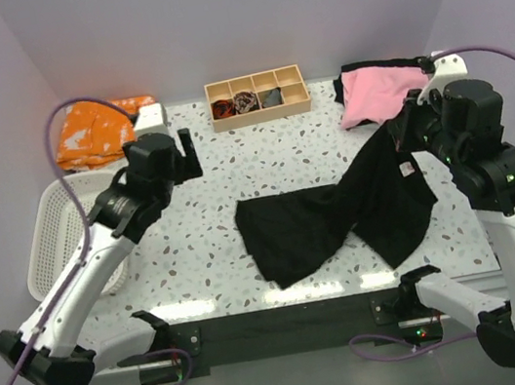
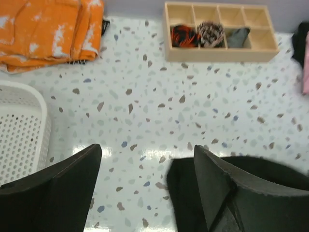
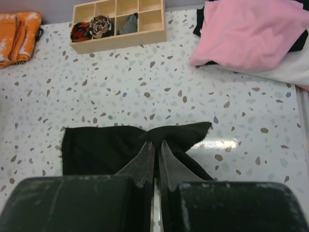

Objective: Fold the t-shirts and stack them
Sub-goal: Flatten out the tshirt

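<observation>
The right gripper has its fingers pressed together, pinching an edge of the black t-shirt. The shirt is raised at that edge and otherwise lies crumpled on the speckled table, right of centre. The left gripper hangs above the table with fingers spread, holding nothing. A pink t-shirt lies on a pile at the far right corner.

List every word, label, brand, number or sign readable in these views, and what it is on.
No text can be read anywhere.
The small white label on the large black cloth t-shirt: too small to read.
The white pattern on the folded orange cloth: blotches, no letters.
</observation>
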Available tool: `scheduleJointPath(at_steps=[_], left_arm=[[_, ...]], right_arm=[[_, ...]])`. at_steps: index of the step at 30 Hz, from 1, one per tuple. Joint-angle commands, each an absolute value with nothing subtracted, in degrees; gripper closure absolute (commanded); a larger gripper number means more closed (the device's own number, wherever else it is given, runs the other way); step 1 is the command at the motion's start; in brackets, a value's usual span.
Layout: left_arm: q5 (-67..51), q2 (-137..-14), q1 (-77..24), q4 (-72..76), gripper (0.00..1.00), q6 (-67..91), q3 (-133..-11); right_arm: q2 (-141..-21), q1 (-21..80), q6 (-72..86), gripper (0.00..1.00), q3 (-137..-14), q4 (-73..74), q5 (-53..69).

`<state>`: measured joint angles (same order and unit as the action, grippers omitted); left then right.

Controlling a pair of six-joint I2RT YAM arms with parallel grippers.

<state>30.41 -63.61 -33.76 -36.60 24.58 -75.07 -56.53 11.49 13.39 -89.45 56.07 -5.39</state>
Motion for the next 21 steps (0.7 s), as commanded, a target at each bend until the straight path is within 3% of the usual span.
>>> scheduleJointPath(at_steps=[1, 5, 11, 21], left_arm=[[26.6, -66.9, -33.7, -33.0, 0.16, 24.3, -69.8], [13.4, -66.4, -36.0, -24.2, 0.16, 21.5, -62.9], [3.3, -69.2, -46.2, -16.4, 0.17, 17.7, -56.5], [5.9, -87.0, -63.8, -7.0, 0.19, 13.5, -56.0]], right_arm=[[-58.7, 11.2, 11.9, 1.0, -89.3, 51.8, -3.0], [-60.0, 11.2, 12.1, 1.0, -87.1, 51.1, -4.4], [-62.7, 11.2, 12.2, 1.0, -87.4, 50.5, -6.9], [-66.5, 11.2, 13.2, 1.0, -88.4, 51.4, -9.6]])
